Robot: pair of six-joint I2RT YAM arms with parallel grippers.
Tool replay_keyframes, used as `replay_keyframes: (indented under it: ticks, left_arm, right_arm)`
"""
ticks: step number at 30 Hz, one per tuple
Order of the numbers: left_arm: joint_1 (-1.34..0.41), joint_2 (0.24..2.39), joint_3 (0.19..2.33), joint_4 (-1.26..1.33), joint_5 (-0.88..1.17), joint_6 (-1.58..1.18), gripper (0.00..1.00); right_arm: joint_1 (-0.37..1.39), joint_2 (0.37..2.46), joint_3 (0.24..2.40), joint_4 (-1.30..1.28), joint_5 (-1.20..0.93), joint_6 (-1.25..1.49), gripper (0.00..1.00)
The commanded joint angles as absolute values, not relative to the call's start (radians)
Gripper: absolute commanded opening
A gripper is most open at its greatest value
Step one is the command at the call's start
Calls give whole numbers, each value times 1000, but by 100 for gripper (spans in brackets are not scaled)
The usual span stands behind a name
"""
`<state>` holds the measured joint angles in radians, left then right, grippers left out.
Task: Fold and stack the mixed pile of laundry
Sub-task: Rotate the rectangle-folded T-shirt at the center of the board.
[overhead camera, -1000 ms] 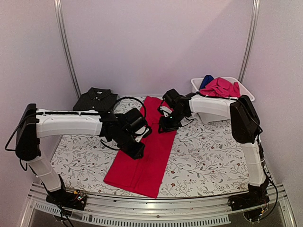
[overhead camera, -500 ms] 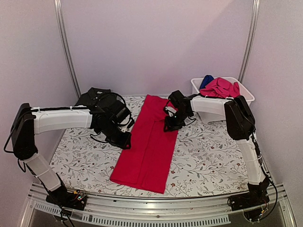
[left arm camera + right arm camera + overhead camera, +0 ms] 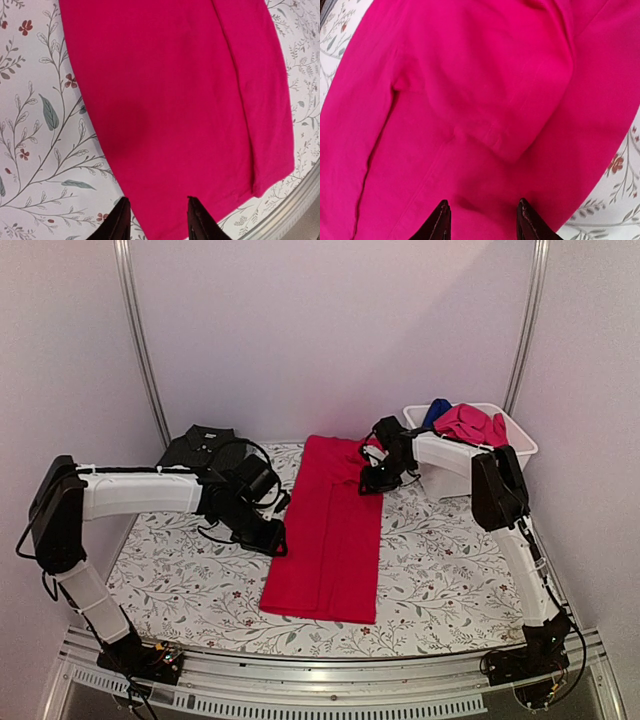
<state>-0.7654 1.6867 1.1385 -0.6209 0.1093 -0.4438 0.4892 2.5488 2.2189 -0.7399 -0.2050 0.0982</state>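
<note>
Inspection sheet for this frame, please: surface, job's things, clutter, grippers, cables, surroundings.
Surface: floral cloth lying flat over the table.
Job's things: red tee folded lengthwise, centre; charcoal polo folded, far left; pink garment and blue garment in the white tub.
Clutter: nothing seen.
Grippers: left gripper and right gripper open, over the tee.
Cables: black cable looped at the left wrist.
Surroundings: pale walls, metal posts.

no legible text, label, brand or number anywhere in view
</note>
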Motion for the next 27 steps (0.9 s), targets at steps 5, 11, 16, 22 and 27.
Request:
replay_keyframes:
  ticks: [5, 11, 16, 22, 27]
  left_arm:
    - [-681, 1577, 1018, -492, 251, -498, 39]
    - [-666, 1536, 899, -418, 330, -507, 38]
    - [-707, 1586, 931, -431, 379, -450, 35]
    - [-761, 1690, 932, -397, 403, -461, 26]
    - [-839, 1784, 946, -390, 422, -441, 19]
  right_arm:
    - [583, 2159, 1876, -700, -342, 170, 45]
    - [731, 2011, 1613, -618, -387, 269, 44]
    - [816, 2033, 1514, -593, -399, 315, 41]
    - [833, 2046, 1388, -549, -418, 325, 40]
    - [833, 2055, 1292, -555, -399, 303, 39]
